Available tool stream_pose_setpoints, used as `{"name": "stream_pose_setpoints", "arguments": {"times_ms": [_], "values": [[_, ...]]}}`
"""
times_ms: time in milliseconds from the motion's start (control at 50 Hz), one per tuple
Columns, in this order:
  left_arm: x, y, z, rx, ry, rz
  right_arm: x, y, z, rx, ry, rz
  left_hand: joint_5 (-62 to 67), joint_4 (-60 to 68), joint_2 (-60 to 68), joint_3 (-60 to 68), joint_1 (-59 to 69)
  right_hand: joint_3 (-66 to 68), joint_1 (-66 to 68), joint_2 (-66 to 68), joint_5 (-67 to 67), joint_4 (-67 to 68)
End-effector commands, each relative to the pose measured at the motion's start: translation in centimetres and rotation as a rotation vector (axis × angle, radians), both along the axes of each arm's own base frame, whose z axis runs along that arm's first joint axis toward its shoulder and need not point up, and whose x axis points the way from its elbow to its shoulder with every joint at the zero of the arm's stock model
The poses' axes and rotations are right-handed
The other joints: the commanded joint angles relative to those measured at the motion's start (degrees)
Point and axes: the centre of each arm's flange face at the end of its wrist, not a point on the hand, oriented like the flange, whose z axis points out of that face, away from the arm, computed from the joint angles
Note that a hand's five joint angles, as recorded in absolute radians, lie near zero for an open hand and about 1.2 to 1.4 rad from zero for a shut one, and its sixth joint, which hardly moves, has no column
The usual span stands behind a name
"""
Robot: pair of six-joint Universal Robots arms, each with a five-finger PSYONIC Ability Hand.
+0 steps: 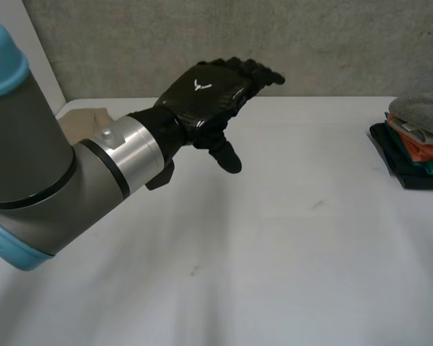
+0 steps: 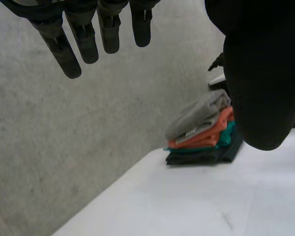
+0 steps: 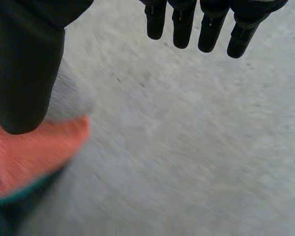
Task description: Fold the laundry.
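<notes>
left hand (image 1: 202, 94) relaxed, right hand (image 3: 19, 73) relaxed

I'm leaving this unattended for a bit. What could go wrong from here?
The right hand hangs open close to the stack of folded clothes; a loose sweep might knock it askew. The grey top piece lies bunched rather than flat, so it could slide off. The stack sits near the back edge of the table, so a shove could push pieces off.
</notes>
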Motion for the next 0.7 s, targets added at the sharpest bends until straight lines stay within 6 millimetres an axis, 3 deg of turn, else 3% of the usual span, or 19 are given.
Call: {"name": "stream_pose_setpoints", "arguments": {"times_ms": [20, 40, 100, 120, 180, 200, 260, 280, 300, 340, 360, 380, 440, 460, 500, 520, 580, 600, 700], "values": [[0.2, 1.2, 2.8, -0.070, 0.055, -0.017, 1.9, 1.0, 4.1, -0.046, 0.186, -0.090, 2.32, 2.34, 2.42, 2.91, 4.16, -2.33, -3.27, -2.46, -2.76, -2.31], [0.2, 1.3, 3.2, -0.083, 0.065, -0.017, 4.2, 1.2, 5.6, -0.091, 0.187, -0.048, 2.15, 2.17, 2.25, 2.75, 3.99, -2.33, -3.27, -2.46, -2.76, -2.31], [0.6, 1.5, 5.0, -0.148, 0.113, -0.006, 8.2, 1.9, 7.9, -0.173, 0.177, 0.034, 0.97, 0.99, 1.07, 1.57, 2.81, -2.33, -3.27, -2.46, -2.76, -2.31], [0.7, 1.6, 5.5, -0.164, 0.127, -0.002, 10.7, 2.7, 8.9, -0.216, 0.158, 0.092, 0.97, 0.99, 1.07, 1.57, 2.81, -2.33, -3.27, -2.46, -2.76, -2.31], [1.7, 1.3, 7.3, -0.220, 0.172, 0.058, 14.5, 4.1, 9.5, -0.267, 0.124, 0.191, 0.80, 0.82, 0.90, 1.40, 2.64, -2.33, -3.27, -2.46, -2.76, -2.31], [2.0, 1.0, 7.7, -0.229, 0.181, 0.084, 17.2, 5.2, 9.4, -0.295, 0.113, 0.271, 0.97, 0.99, 1.07, 1.57, 2.81, -2.33, -3.27, -2.46, -2.76, -2.31], [4.2, -1.8, 8.4, -0.263, 0.188, 0.253, 21.5, 7.4, 8.7, -0.321, 0.118, 0.417, 0.97, 0.99, 1.07, 1.57, 2.81, -2.33, -3.27, -2.46, -2.76, -2.31], [5.1, -3.1, 8.3, -0.271, 0.180, 0.308, 23.9, 9.0, 7.7, -0.325, 0.131, 0.507, 0.97, 0.99, 1.07, 1.57, 2.81, -2.33, -3.27, -2.46, -2.76, -2.31], [7.3, -5.9, 7.7, -0.286, 0.141, 0.422, 25.0, 9.8, 7.1, -0.323, 0.138, 0.548, 0.97, 0.99, 1.07, 1.57, 2.81, -2.33, -3.27, -2.46, -2.76, -2.31], [9.6, -8.6, 6.8, -0.305, 0.076, 0.525, 26.4, 11.1, 5.8, -0.303, 0.146, 0.604, 0.14, 0.16, 0.24, 0.73, 1.98, -2.33, -3.27, -2.46, -2.76, -2.31], [10.5, -9.8, 6.0, -0.306, 0.035, 0.562, 27.4, 12.3, 4.1, -0.269, 0.156, 0.647, -1.03, -1.01, -0.94, -0.44, 0.80, -2.33, -3.27, -2.46, -2.76, -2.31], [12.3, -12.4, 3.9, -0.301, -0.056, 0.633, 27.8, 12.8, 3.4, -0.248, 0.160, 0.660, -1.05, -1.03, -0.95, -0.45, 0.79, -2.33, -3.27, -2.46, -2.76, -2.31], [14.3, -15.5, 0.4, -0.284, -0.197, 0.694, 28.4, 14.3, 0.5, -0.167, 0.191, 0.676, -1.22, -1.19, -1.12, -0.62, 0.62, -2.33, -3.27, -2.46, -2.76, -2.31], [15.5, -17.5, -2.3, -0.266, -0.287, 0.721, 28.4, 14.6, 0.0, -0.148, 0.198, 0.677, -1.38, -1.36, -1.28, -0.78, 0.46, -2.33, -3.27, -2.46, -2.76, -2.31], [16.5, -19.2, -5.1, -0.243, -0.370, 0.734, 28.6, 15.2, -1.0, -0.115, 0.213, 0.682, -1.55, -1.53, -1.45, -0.95, 0.29, -2.33, -3.27, -2.46, -2.76, -2.31], [17.5, -20.9, -8.0, -0.221, -0.443, 0.746, 28.9, 15.7, -2.0, -0.078, 0.224, 0.692, -1.55, -1.53, -1.45, -0.95, 0.29, -2.33, -3.27, -2.46, -2.76, -2.31], [19.2, -23.2, -11.8, -0.185, -0.512, 0.764, 29.0, 16.1, -3.4, -0.016, 0.232, 0.700, -1.72, -1.70, -1.62, -1.12, 0.12, -2.33, -3.27, -2.46, -2.76, -2.31], [20.2, -24.4, -14.0, -0.158, -0.534, 0.764, 28.9, 16.2, -4.2, 0.019, 0.232, 0.700, -1.55, -1.53, -1.45, -0.96, 0.28, -2.33, -3.27, -2.46, -2.76, -2.31], [22.0, -26.6, -18.5, -0.108, -0.539, 0.726, 28.5, 16.4, -5.0, 0.079, 0.231, 0.694, -0.38, -0.36, -0.28, 0.22, 1.46, -2.33, -3.27, -2.46, -2.76, -2.31]]}}
